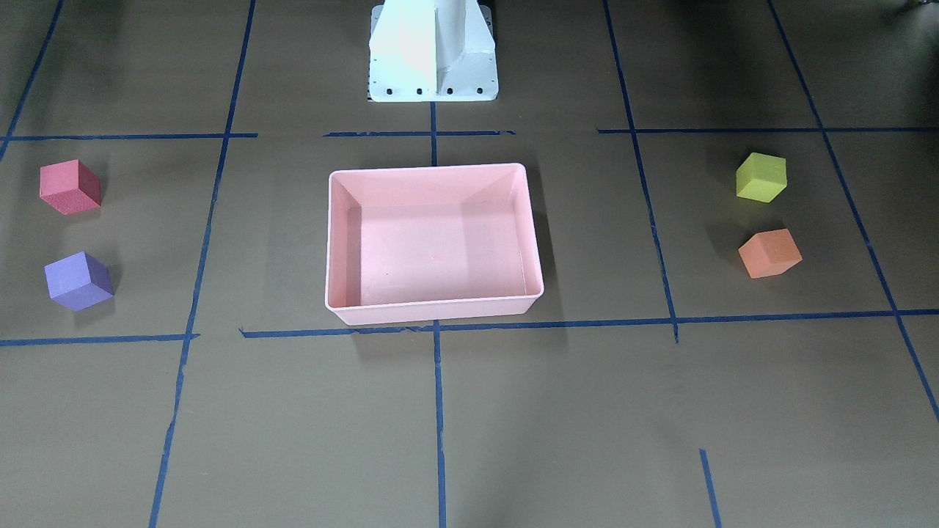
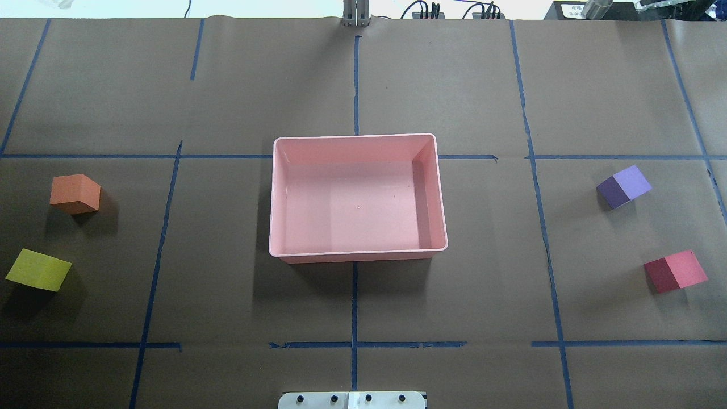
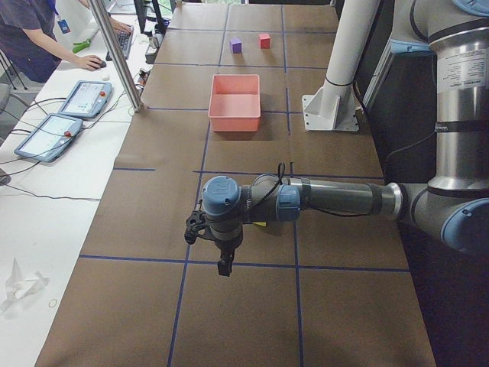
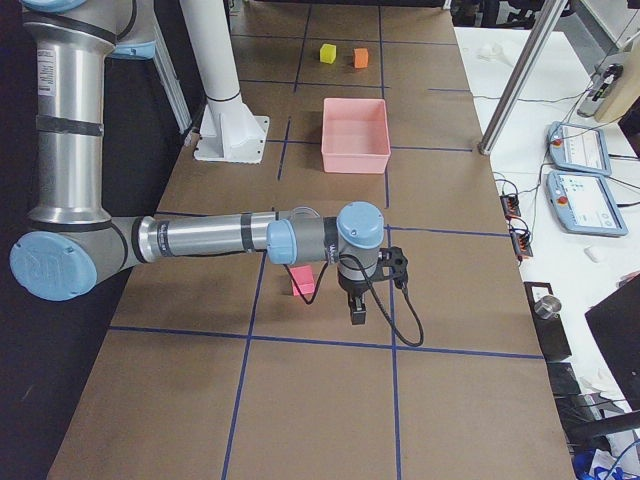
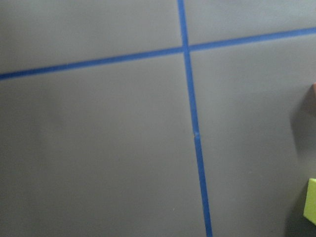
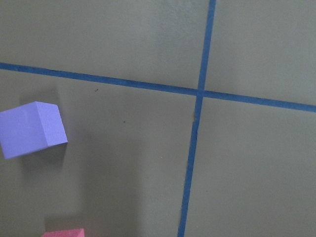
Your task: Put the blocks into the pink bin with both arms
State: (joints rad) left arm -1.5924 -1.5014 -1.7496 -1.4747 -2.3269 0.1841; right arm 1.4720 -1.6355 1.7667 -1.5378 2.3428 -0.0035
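We see the pink bin (image 1: 433, 249) standing open in the middle of the brown table (image 1: 293, 411), its floor bare, with all four blocks lying outside it on the paper. The front and overhead cameras show no arm at all; only the two end cameras catch them. There the left gripper (image 3: 223, 260) hangs pointing down over the table at the tip of a level forearm, and the right gripper (image 4: 357, 308) does the same at the opposite end. From these views we cannot tell whether either claw is spread or pressed together. The bin sits well apart from both claws, between them along the table. The red block (image 1: 70, 187) and purple block (image 1: 78, 281) lie near the right gripper. In the right-end view the red one peeks out just beside it, below the forearm, while the purple one does not show; the right wrist camera shows the purple cube whole and only a sliver of red at its bottom edge. The yellow-green block (image 1: 761, 177) and orange block (image 1: 769, 253) lie near the left gripper, whose wrist camera catches just a yellow-green strip and a sliver of orange at its right edge, beyond crossing blue tape lines (image 5: 190, 123).
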